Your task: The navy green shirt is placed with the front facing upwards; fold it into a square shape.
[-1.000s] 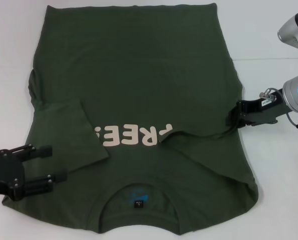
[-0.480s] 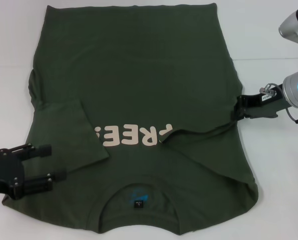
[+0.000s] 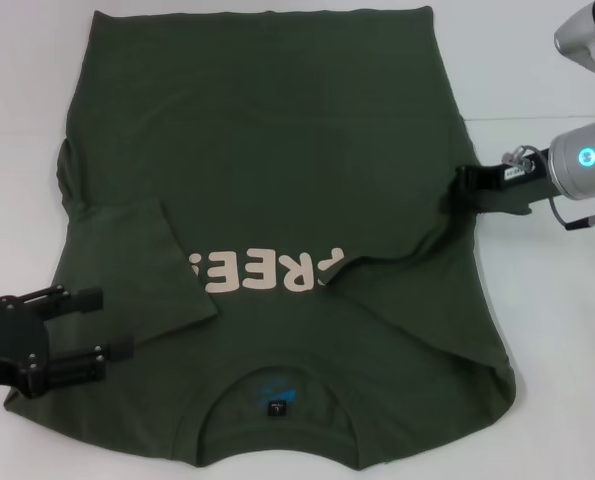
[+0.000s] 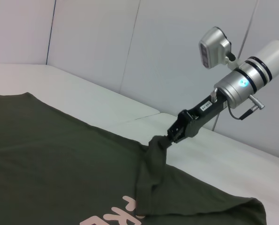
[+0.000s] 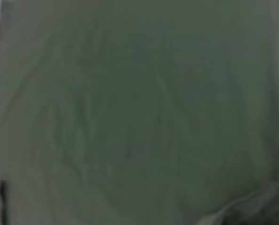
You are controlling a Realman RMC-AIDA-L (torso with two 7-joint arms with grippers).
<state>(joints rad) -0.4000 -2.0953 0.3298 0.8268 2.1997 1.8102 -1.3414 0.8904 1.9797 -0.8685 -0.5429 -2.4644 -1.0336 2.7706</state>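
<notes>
A white table (image 3: 17, 120) fills the head view, plain and matte; a faint straight seam (image 3: 537, 117) runs across it on the right side, toward the far edge. In the left wrist view the same white surface (image 4: 97, 101) stretches back to a pale wall of flat panels (image 4: 92, 42); thin dark vertical joints (image 4: 131, 47) divide those panels.

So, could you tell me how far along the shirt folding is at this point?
Early on. Done: the left sleeve already lies folded in over the navy green shirt. In hand: the right gripper is shut on the right sleeve, lifting it off the table. The left gripper sits open at the shirt's near left corner. Left: laying that sleeve in and folding the body.
</notes>
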